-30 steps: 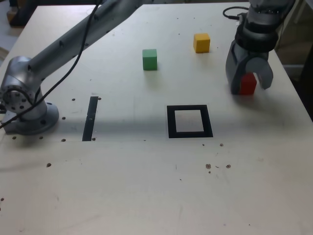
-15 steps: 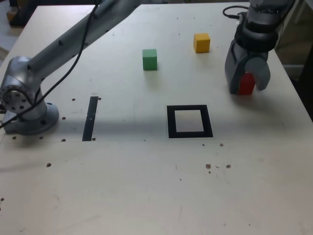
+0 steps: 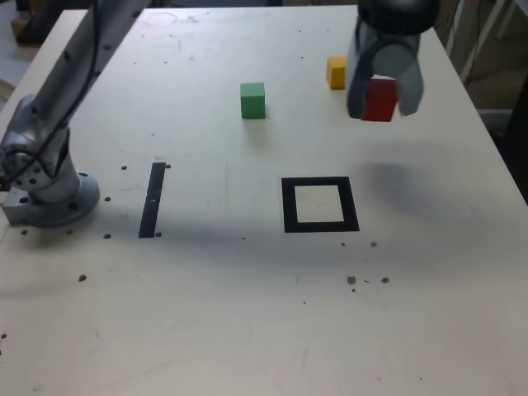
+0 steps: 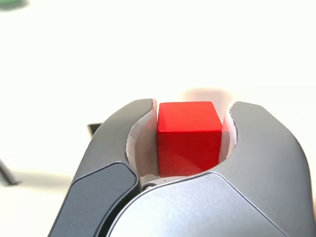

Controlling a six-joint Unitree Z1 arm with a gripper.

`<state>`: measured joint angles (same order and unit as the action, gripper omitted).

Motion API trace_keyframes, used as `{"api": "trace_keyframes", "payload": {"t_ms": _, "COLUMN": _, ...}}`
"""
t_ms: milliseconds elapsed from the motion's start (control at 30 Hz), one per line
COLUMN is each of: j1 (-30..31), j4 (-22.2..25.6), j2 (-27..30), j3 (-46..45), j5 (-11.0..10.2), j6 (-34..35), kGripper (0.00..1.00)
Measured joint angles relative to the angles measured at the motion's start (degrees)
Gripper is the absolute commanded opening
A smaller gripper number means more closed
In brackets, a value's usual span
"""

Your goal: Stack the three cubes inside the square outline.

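Pale, scuffed desk (image 3: 247, 313) fills your exterior view, dotted with small dark specks. Taking its centre as the clock hub:

- Grey arm (image 3: 58, 91): base sits at about 9 o'clock, link rising toward 11 and leaving the frame at the top.
- End effector (image 3: 382, 97): you see it at about 1 o'clock, hanging above the desk, with a soft shadow on the surface below it. Its jaws are clamped on the red cube (image 3: 380, 100); in the wrist view the end effector (image 4: 190, 143) presses that red cube (image 4: 189, 138) from both sides, with a face and the top edge showing between the dark fingers (image 4: 111, 163). The cube is clear of the desk.
- Square outline (image 3: 287, 206): black tape frame with a pale middle, just off the hub toward 3 o'clock, with no cube in it.
- Black strip (image 3: 152, 200): narrow, straight, at about 9 o'clock, between the arm base and the outline.
- Green cube (image 3: 252, 100): resting on the desk at about 12 o'clock, well apart from the outline.
- Yellow cube (image 3: 335, 73): at about 1 o'clock, partly hidden behind the end effector in your exterior view; I cannot tell whether they touch.
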<state>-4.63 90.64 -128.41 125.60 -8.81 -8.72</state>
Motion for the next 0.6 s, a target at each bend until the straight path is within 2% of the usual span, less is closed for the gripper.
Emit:
{"api": "trace_keyframes", "payload": {"t_ms": 100, "j1": 1.59, "j4": -1.16, "j2": 4.05, "j3": -6.02, "j5": 0.05, "j6": 0.49, "kGripper": 0.22}}
{"api": "trace_keyframes", "payload": {"t_ms": 200, "j1": 3.45, "j4": -4.27, "j2": 8.19, "j3": -12.09, "j5": 0.49, "j6": 1.14, "kGripper": 0.22}}
{"api": "trace_keyframes", "payload": {"t_ms": 400, "j1": 6.37, "j4": -15.07, "j2": 16.62, "j3": -24.41, "j5": 3.2, "j6": 3.82, "kGripper": 0.22}}
{"api": "trace_keyframes", "payload": {"t_ms": 600, "j1": 6.86, "j4": -21.31, "j2": 18.51, "j3": -35.99, "j5": 4.91, "j6": 8.34, "kGripper": 0.22}}
